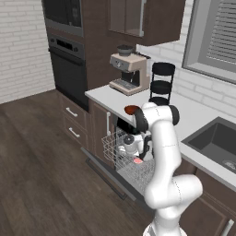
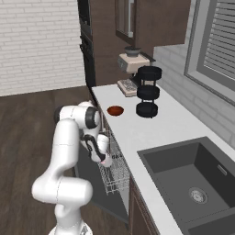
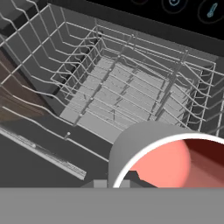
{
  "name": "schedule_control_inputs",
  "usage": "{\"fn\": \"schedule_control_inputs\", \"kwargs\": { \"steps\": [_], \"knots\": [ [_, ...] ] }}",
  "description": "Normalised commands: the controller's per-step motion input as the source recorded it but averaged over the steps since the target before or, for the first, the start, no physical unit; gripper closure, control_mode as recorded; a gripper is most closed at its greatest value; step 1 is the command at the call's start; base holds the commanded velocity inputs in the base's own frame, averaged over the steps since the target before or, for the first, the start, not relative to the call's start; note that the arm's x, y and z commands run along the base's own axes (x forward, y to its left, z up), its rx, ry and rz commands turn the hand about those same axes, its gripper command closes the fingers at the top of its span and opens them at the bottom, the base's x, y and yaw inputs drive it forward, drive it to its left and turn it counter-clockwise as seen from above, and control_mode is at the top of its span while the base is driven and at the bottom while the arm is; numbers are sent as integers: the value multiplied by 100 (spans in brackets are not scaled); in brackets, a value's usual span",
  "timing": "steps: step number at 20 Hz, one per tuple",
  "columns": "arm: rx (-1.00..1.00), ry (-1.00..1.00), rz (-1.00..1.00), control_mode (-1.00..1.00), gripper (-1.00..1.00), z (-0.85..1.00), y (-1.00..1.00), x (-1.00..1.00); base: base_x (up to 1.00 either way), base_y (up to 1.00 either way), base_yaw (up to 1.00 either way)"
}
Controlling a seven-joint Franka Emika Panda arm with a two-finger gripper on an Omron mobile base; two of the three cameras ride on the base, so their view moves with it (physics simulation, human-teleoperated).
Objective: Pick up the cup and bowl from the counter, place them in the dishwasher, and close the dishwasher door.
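My gripper (image 1: 135,156) is shut on the cup (image 1: 138,160), white with a salmon-red inside, and holds it low over the white wire rack (image 1: 115,150) of the open dishwasher. In the hand view the cup (image 3: 168,162) sits at the lower right, just above the rack (image 3: 127,96). From the right base view the cup (image 2: 107,161) hangs at the rack's (image 2: 115,174) edge. The dark red-brown bowl (image 1: 131,109) (image 2: 115,110) rests on the pale counter (image 1: 108,96) near its front edge, above the dishwasher. The dishwasher door (image 1: 107,174) lies dropped open.
A coffee machine (image 1: 127,71) and a black three-tier stand (image 1: 162,84) stand at the back of the counter. A dark sink (image 2: 193,176) lies to the right. The black wall oven (image 1: 69,69) is at the left, with brown drawers (image 1: 71,122) below it.
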Motion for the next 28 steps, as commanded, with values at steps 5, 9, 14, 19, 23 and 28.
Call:
{"fn": "schedule_control_inputs", "kwargs": {
  "steps": [5,9,14,19,23,28],
  "knots": [
    [1,6,-1,-100,100,-5,0,1,0,0,0],
    [0,17,0,-100,100,-10,1,0,0,0,0],
    [0,0,0,-100,100,-8,1,0,0,0,0],
    [0,0,0,-100,-100,0,4,0,0,0,0],
    [0,-6,0,-100,-100,10,0,-6,0,0,0],
    [-5,-7,-3,-100,-100,27,0,-3,0,0,0]
  ]
}}
